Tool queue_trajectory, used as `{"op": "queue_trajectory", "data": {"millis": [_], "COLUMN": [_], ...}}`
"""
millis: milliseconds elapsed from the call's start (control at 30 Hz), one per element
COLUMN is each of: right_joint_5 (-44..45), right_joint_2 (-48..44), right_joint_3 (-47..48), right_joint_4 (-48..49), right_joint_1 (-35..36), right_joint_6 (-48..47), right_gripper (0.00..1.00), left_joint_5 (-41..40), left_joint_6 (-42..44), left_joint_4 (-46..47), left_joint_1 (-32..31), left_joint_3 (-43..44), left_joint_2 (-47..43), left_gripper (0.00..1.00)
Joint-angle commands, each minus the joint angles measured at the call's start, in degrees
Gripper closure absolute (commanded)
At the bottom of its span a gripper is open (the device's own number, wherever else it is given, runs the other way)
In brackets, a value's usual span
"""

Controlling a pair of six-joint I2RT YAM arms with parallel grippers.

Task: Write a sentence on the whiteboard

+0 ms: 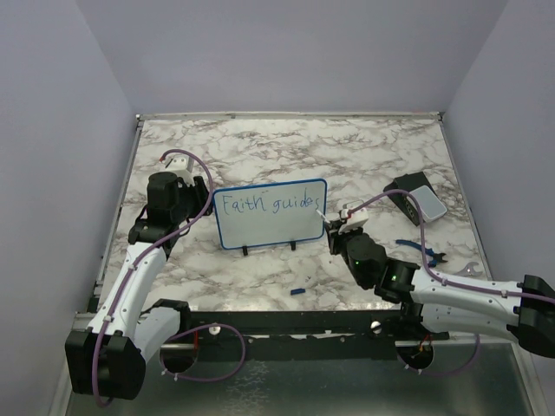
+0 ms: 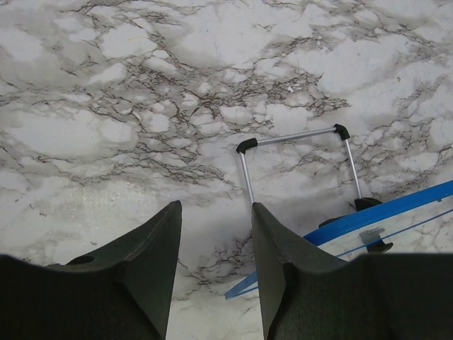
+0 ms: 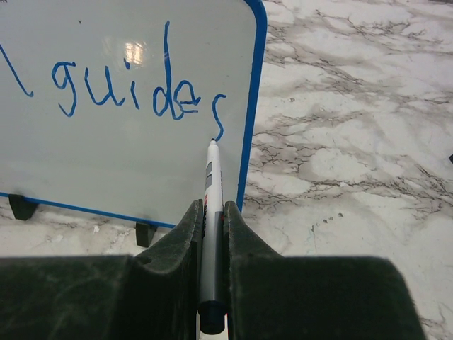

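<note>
While I look down from the top camera, the whiteboard (image 1: 270, 227) stands upright on its feet at mid-table, its long side running left to right, its face toward my bases. The sentence (image 1: 267, 204) so far reads "Faith guides" along the upper half; the lower half is bare. My right gripper (image 1: 334, 227) is at the board's right edge, nearer the writing than my left gripper (image 1: 178, 192), which sits off the board's left end and a little behind it.

From my left wrist camera, the left gripper (image 2: 216, 209) has its fingers apart with nothing between them, only marble and the whiteboard's blue corner below. The whiteboard (image 2: 396, 212) shows as a blue edge at lower right, beside my right-hand finger, and I cannot tell if they touch. Its wire stand (image 2: 294, 138) reaches away from it.

From my right wrist camera, the right gripper (image 3: 212, 207) is clamped on the marker (image 3: 211, 177), whose long axis runs straight out between the fingers toward the whiteboard (image 3: 127, 163). The tip meets the white surface at the foot of the last letter of the sentence (image 3: 120, 92), just inside the right frame. I judge no room is left on this line, so the next word calls for moving down and left onto the bare lower half.
</note>
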Motion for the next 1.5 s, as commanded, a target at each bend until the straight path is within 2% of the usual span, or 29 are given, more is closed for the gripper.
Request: {"op": "queue_trajectory", "data": {"millis": [0, 200, 367, 633, 833, 1167, 1467], "right_joint_5": [-2.1, -8.1, -12.5, -16.1, -17.5, -16.5, -16.7], "right_joint_2": [-0.5, -5.0, -5.1, -2.7, 1.7, 11.2, 20.4], "right_joint_3": [1.7, 0.6, 0.4, -0.1, 0.1, 3.9, 8.2], "right_joint_4": [2.1, 1.3, 0.1, 6.4, 10.0, 16.7, 20.8], "right_joint_1": [-0.2, -0.2, -0.1, 1.2, 2.8, 6.6, 7.2], "right_joint_6": [-1.7, -1.6, 0.1, 3.7, 6.0, 5.2, 4.3], "right_gripper": [0.99, 1.00, 0.99, 0.99, 0.99, 0.99, 0.99], "left_joint_5": [1.3, 0.0, -0.3, -0.3, -0.4, -0.6, -0.7], "left_joint_6": [-0.3, -0.4, -0.4, -0.7, -0.6, -0.5, -0.3], "left_joint_4": [1.0, 0.7, 0.3, 0.3, 0.2, 0.0, 0.0], "left_joint_1": [-0.3, -0.3, -0.3, -0.3, -0.3, -0.3, -0.3], "left_joint_3": [-0.9, -0.8, -0.8, -0.9, -0.9, -0.8, -0.7], "left_joint_2": [-0.3, 0.0, 0.0, -0.4, -0.6, -0.4, -0.5], "left_gripper": [0.54, 0.54, 0.54, 0.53, 0.53, 0.53, 0.53]}}
